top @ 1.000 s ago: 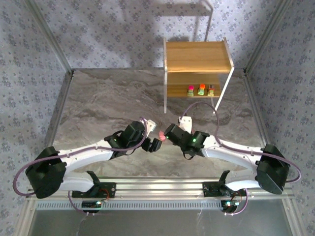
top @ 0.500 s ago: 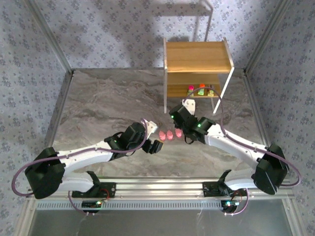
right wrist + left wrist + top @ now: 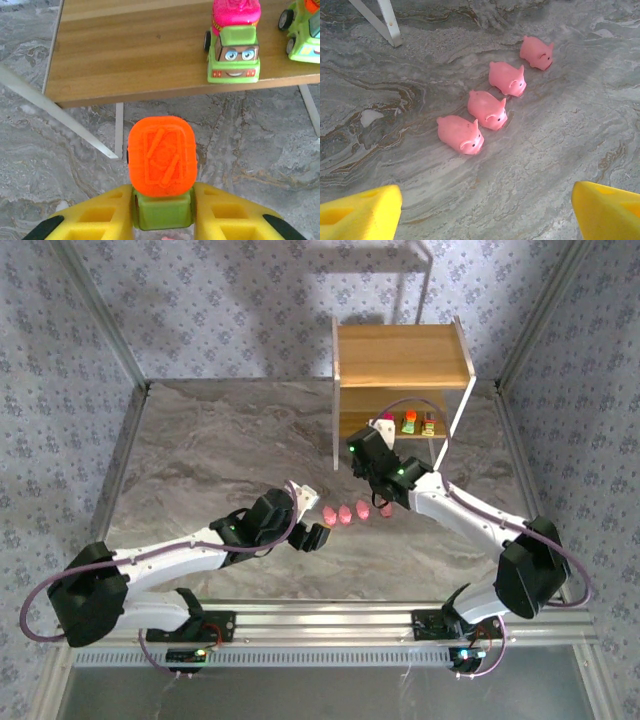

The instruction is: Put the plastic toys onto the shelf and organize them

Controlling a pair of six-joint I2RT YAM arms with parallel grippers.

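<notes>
The right gripper is clamped on an orange-topped toy, its yellow fingers pressed against both sides of the toy's green base, with the orange top standing up above them. It holds the toy above the tabletop, just in front of the near edge of the lower board of the shelf. On that board stand a pink-topped toy facing the near side and, to its right, another green toy cut off by the picture edge. The left gripper hangs over the tabletop with its fingers spread apart, nothing between them and touching nothing. Just beyond it, four pink pigs lie on the tabletop in a close diagonal row, near the middle of the tabletop and to the near left of the shelf.
</notes>
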